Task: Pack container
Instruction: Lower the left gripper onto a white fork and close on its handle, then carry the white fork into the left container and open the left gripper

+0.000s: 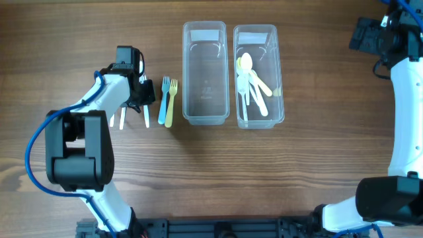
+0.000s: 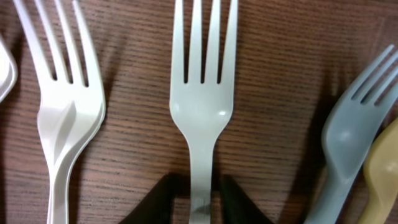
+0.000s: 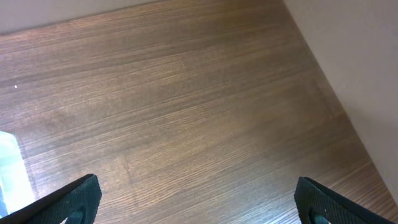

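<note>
**Left claw closing on a fork handle; both bins stand waiting**

The left gripper (image 1: pixel 136 98) is low over the row of cutlery at centre left of the overhead view. In its wrist view the two dark fingers (image 2: pixel 239 202) are closing in from either side on the handle of the middle white fork (image 2: pixel 200 106), not yet shut on it. The fork lies flat on the table (image 1: pixel 297 172), tines toward the top of the frame. Gripping the narrow handle rather than the broad head keeps the fingers clear of the neighbours: another white fork (image 2: pixel 62 118) on the left, and the blue fork (image 2: pixel 348 137) and yellow fork (image 2: pixel 382 168) on the lower right.

The right gripper (image 3: pixel 196 182) has its fingers wide apart over bare wood and holds nothing. It sits at the upper right of the overhead frame, well apart from the work, presumably parked out of the way.

Two clear bins stand side by side at upper centre. The spoon bin (image 1: pixel 277 39) holds pale spoons (image 1: pixel 251 82). The empty bin (image 1: pixel 205 36) beside it is, by my judgement, reserved for the forks, so sorting is roughly half complete.

Risk noted: a thin, slick handle may twist in the grip on lifting.
</note>
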Motion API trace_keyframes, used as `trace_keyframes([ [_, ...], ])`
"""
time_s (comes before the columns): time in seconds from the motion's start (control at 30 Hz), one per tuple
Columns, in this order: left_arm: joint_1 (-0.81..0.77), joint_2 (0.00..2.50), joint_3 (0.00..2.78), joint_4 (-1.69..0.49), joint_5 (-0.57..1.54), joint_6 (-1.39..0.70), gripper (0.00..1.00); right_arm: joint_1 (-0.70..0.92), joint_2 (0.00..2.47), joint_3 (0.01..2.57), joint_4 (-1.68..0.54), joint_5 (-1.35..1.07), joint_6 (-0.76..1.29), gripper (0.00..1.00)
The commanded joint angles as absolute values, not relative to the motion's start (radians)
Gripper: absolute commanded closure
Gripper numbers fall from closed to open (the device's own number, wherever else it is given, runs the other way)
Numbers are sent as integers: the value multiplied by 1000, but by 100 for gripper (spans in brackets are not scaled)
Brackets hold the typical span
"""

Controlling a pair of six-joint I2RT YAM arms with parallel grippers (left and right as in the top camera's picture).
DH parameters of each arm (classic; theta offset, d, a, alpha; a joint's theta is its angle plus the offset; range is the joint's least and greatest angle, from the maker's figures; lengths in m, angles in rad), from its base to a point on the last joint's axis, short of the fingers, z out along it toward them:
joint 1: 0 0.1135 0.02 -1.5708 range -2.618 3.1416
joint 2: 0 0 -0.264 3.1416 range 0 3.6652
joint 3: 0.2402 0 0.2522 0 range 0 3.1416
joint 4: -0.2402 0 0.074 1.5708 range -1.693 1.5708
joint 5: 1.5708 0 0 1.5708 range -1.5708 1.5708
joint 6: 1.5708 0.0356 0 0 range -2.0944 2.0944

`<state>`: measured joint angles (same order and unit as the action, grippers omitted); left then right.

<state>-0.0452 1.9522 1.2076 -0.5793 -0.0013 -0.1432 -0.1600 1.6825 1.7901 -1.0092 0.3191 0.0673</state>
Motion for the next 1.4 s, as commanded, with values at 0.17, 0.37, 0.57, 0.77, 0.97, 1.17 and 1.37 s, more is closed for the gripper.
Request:
trace_keyframes([
  [0.17,-46,1970,1227,-616,-1,-147,96,-159,1687,1798,-1007,336,79,0],
  [0.37,-49,1898,1373,-742,-1,-147,96,-159,1687,1798,-1007,336,79,0],
  [0.57,-102,1836,1583,-898,8,-146,96,-159,1687,1798,-1007,336,79,0],
  [0.77,-245,1826,1714,-966,34,-193,96,-159,1687,1798,-1007,336,79,0],
  [0.97,-400,1829,1719,-928,31,-245,95,-159,1687,1798,-1007,336,79,0],
  [1.17,-447,1860,1719,-898,6,-282,94,-159,1687,1798,-1007,336,79,0],
  [1.37,-447,1957,1719,-876,7,-295,92,-159,1687,1798,-1007,336,78,0],
])
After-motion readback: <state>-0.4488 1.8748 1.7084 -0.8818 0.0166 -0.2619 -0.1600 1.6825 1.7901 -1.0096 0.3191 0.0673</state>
